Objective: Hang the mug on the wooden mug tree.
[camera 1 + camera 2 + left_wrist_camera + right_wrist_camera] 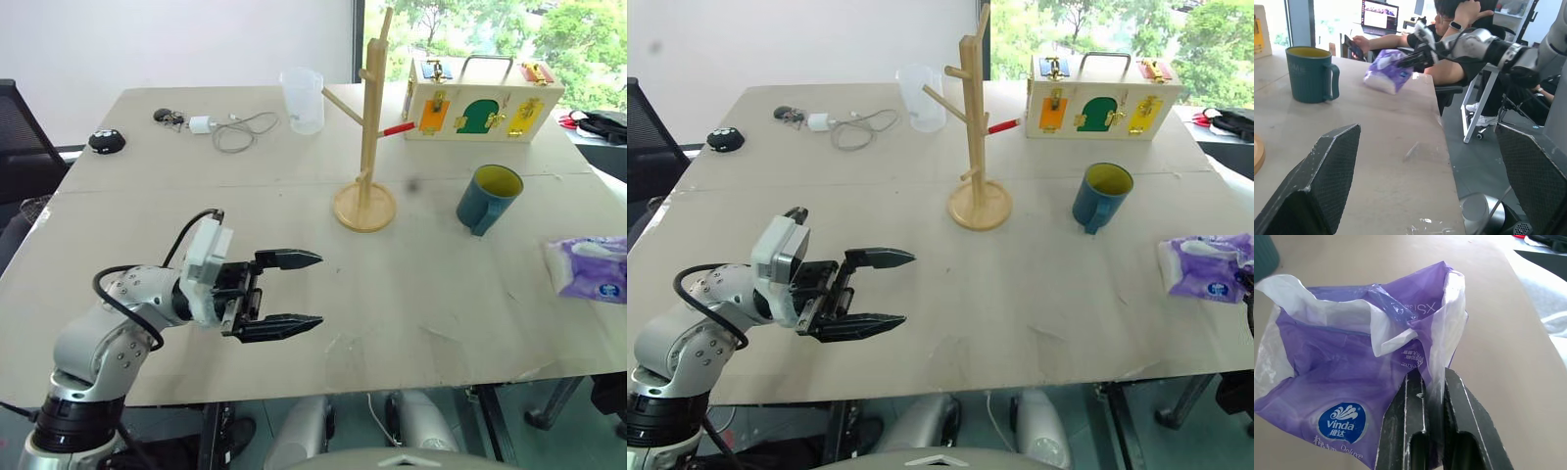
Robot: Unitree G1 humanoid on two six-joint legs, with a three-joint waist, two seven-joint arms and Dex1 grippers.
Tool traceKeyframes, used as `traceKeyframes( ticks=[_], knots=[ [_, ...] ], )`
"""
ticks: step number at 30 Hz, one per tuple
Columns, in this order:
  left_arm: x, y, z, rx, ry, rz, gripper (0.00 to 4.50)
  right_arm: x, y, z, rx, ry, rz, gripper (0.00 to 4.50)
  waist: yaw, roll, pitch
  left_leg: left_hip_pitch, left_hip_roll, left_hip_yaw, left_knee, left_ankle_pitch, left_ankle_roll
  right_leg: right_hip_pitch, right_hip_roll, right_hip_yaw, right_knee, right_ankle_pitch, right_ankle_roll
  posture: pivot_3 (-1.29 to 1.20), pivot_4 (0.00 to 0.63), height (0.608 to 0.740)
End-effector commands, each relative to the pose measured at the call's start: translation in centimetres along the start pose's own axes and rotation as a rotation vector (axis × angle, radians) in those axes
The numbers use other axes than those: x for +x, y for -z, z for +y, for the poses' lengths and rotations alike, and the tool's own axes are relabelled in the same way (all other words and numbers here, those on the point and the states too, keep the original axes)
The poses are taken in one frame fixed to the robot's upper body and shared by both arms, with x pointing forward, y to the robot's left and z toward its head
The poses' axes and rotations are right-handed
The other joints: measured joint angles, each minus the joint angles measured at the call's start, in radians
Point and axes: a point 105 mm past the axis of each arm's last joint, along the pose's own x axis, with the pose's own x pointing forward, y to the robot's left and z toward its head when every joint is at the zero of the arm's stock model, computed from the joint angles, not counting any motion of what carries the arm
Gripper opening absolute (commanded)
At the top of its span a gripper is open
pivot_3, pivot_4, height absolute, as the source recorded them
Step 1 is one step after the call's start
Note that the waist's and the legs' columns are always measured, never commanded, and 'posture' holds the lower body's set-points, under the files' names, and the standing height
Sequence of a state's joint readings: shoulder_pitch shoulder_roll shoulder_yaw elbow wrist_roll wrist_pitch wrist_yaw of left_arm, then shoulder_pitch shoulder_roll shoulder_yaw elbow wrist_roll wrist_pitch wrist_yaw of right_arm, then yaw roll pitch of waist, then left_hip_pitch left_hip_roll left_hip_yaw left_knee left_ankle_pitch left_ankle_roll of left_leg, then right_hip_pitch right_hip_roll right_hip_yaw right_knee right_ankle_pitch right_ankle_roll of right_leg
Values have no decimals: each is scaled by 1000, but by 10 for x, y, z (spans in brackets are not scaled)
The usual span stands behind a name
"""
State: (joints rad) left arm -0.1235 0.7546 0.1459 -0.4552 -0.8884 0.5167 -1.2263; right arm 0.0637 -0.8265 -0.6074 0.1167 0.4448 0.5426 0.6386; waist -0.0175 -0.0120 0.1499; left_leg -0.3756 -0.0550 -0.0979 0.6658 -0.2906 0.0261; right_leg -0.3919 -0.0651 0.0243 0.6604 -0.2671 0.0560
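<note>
The dark teal mug with a yellow-green inside stands upright on the table, right of the wooden mug tree. The tree stands on its round base near the table's middle, with one red-tipped peg pointing right. My left gripper hovers open over the near left of the table, pointing right toward the mug and well short of it. My right gripper is shut on the plastic wrap of a purple tissue pack at the table's right edge, right of the mug.
A clear measuring cup and a wooden box with coloured doors stand at the back. A charger with its cable and a black round object lie at the back left. A person sits beyond the table's right edge.
</note>
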Motion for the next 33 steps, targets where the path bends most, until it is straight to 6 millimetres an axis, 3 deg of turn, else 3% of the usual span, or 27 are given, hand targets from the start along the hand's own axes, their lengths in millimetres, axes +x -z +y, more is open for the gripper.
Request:
traceKeyframes(
  ticks=[1, 3, 8, 10, 14, 17, 20, 25, 33],
  knots=[
    [5, -6, -4, 21, 26, -15, 4500, 2, -5, 9, -65, -64, 17, 349, 7, 1, 0, -1, 0, -1, 0, 0, -1, 0, 0, 0, 0, 0, 0, 0, 150, 740],
    [7, -7, -3, 23, 26, -18, 4500, -2, -19, 7, -84, -27, -20, 963, 14, 2, 1, -3, 0, -3, 0, 2, -3, -2, -1, 0, -1, 0, 0, 0, 150, 740],
    [7, -8, -2, 20, 15, -26, 4500, -35, -54, 5, -273, 12, -15, 3200, 21, 3, 1, -5, -2, -3, 0, 2, -3, -3, -3, 0, -2, 0, 0, 0, 150, 740],
    [6, -8, -2, 14, 13, -27, 4500, -50, -71, 13, -259, -65, -37, 3200, 22, 3, 1, -4, -1, -3, 0, 2, -3, -2, -2, 0, -2, 0, 0, 0, 150, 740],
    [3, -7, 0, 8, 14, -26, 4500, -67, -88, 62, -202, -378, -86, 3200, 15, 2, 1, -3, 0, -2, 0, -1, 2, 0, 0, -1, -2, 0, 0, 0, 150, 740],
    [5, -10, 2, 5, 14, -49, 4500, -43, -74, 99, -165, -494, -97, 3200, 4, -2, 1, -1, 1, -3, 0, -1, 2, 2, 0, -1, -3, 0, 0, 0, 150, 740],
    [6, -12, 1, 2, 13, -55, 4500, -20, -63, 121, -140, -535, -118, 3200, 4, -2, 1, -1, 0, -3, 2, -1, 2, 3, -1, -2, -3, 0, 0, 0, 150, 740],
    [2, -11, -2, 3, -6, -39, 4500, 9, -52, 135, -128, -556, -131, 3200, 8, -1, 2, -3, -2, -4, 2, 1, -2, 0, -3, -2, -3, 0, 0, 0, 150, 740],
    [-10, -11, -1, -5, -64, -53, 4500, 36, -51, 144, -144, -599, -133, 3200, 7, 0, 2, -4, -2, -4, 2, 1, -2, -2, -3, -1, -3, 0, 0, 0, 150, 740]
  ],
)
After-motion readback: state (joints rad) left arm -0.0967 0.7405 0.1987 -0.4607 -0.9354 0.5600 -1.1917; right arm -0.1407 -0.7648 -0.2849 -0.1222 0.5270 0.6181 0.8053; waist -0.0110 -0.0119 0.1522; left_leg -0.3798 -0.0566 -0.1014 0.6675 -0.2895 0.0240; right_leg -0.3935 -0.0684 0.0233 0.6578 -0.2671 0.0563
